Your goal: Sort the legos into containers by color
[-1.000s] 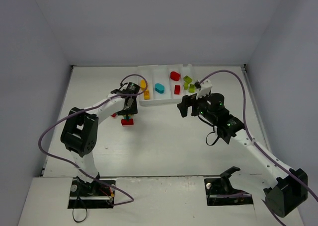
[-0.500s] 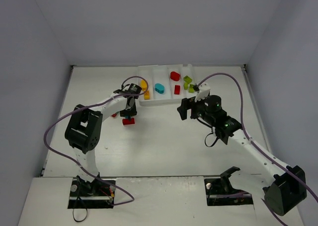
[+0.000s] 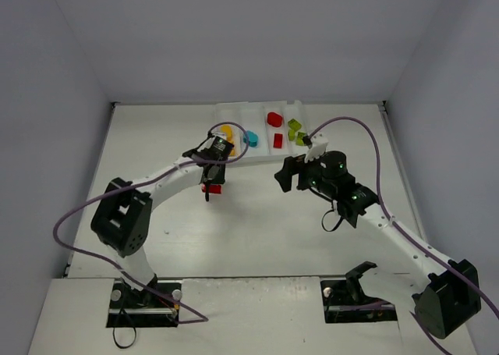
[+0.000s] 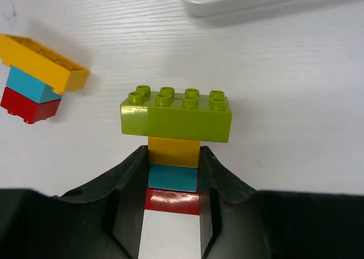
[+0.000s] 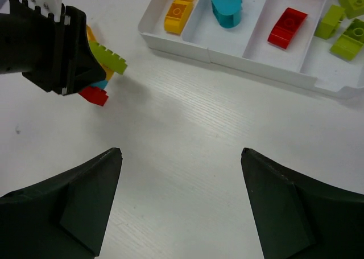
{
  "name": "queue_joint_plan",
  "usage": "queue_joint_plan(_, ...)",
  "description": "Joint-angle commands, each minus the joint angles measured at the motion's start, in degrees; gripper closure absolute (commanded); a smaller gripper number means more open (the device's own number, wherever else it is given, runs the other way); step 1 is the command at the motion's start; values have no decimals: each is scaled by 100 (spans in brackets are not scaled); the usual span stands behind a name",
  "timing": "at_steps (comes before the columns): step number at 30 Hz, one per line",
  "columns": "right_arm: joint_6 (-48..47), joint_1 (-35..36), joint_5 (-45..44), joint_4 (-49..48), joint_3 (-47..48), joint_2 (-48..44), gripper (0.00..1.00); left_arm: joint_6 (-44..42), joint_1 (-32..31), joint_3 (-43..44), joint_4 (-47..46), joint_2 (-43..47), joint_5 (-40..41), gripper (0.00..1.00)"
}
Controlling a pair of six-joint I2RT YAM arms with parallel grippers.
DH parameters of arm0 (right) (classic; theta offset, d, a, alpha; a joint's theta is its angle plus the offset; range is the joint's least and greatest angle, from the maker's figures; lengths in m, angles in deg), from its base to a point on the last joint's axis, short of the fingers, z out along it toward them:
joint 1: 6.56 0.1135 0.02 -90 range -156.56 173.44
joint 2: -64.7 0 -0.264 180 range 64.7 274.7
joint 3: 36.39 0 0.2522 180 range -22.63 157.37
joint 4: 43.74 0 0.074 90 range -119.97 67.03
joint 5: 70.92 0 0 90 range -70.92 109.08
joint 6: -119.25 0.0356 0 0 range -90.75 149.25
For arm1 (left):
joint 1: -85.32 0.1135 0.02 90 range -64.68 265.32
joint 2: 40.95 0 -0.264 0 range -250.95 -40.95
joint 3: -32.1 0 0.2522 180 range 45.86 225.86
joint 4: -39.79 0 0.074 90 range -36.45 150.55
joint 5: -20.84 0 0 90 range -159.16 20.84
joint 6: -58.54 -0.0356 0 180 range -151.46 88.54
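Note:
My left gripper point(image 4: 173, 156) is shut on a stacked lego point(image 4: 176, 114): a lime green brick on top, then yellow, cyan and red. In the top view this gripper point(image 3: 210, 180) holds the stack point(image 3: 211, 188) just in front of the white tray's point(image 3: 257, 160) left end. A second stack point(image 4: 35, 77) of yellow, cyan and red lies on the table to its left. My right gripper point(image 5: 182, 153) is open and empty above bare table, in front of the tray point(image 5: 227, 51). The tray holds yellow point(image 5: 176, 14), cyan point(image 5: 226, 5), red point(image 5: 287, 27) and green point(image 5: 341, 31) legos in separate compartments.
The left arm's wrist point(image 5: 51, 48) with its stack point(image 5: 105, 71) shows at the upper left of the right wrist view. Grey walls close the table on three sides. The right gripper point(image 3: 284, 175) sits right of the left one, with a gap between them.
My left gripper has carried the stack to the right and a little nearer, toward the table's middle. My right gripper has shifted slightly nearer and stays open.

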Motion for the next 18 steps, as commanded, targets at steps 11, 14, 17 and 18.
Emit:
queue_joint_plan(11, 1621, 3, 1599, -179, 860, -59, 20, -2983, -1834, -1215, -2109, 3203, -463, 100)
queue_joint_plan(14, 1814, 12, 1783, -179, 922, -33, 21, -3511, -1888, -1250, -2048, 3414, -647, 100)
queue_joint_plan(17, 1964, 12, 1986, -188, 1018, 28, 21, -3933, -1932, -1286, -2056, 3555, -955, 100)
queue_joint_plan(18, 1973, 12, 2012, -188, 1062, 46, 21, -4099, -1941, -1277, -2056, 3590, -1077, 100)
